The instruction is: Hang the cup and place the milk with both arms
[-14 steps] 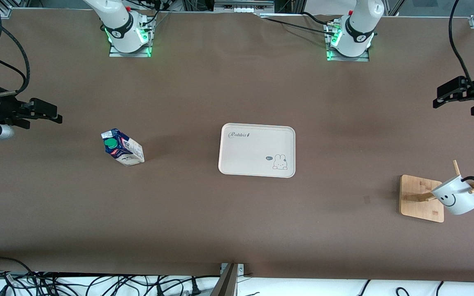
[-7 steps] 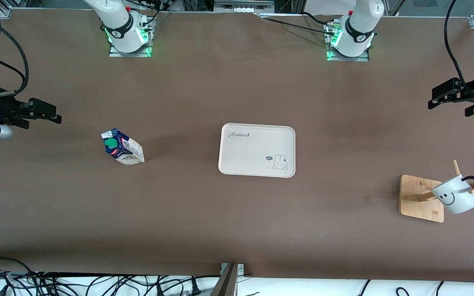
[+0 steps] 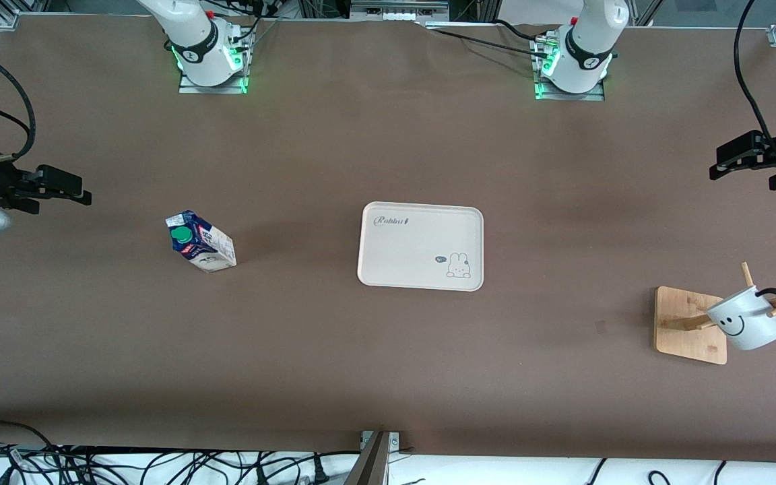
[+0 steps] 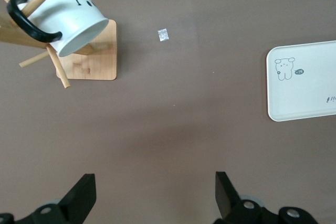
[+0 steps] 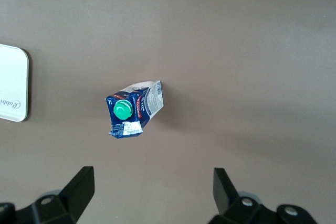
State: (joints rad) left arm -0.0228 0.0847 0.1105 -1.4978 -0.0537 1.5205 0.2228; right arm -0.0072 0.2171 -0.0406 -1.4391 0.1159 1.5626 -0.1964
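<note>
The white cup [image 3: 746, 325] with a smiley face hangs by its black handle on a peg of the wooden rack [image 3: 690, 325], toward the left arm's end of the table; it also shows in the left wrist view [image 4: 65, 14]. The milk carton [image 3: 199, 242], dark blue and white with a green cap, stands on the table toward the right arm's end, and shows in the right wrist view [image 5: 132, 110]. My left gripper [image 3: 728, 160] is open and empty, up over the table at its arm's end. My right gripper [image 3: 75, 188] is open and empty, over the table at its end, apart from the carton.
A cream tray [image 3: 420, 246] with a rabbit drawing lies in the middle of the table, and shows in the left wrist view [image 4: 304, 85]. The rack's wooden base [image 4: 92, 59] sits flat. A small white scrap [image 4: 164, 34] lies on the brown table near the rack.
My right gripper has drawn back toward the right arm's end of the table. My left gripper shifted slightly and returned. Cup, carton and tray have not moved.
</note>
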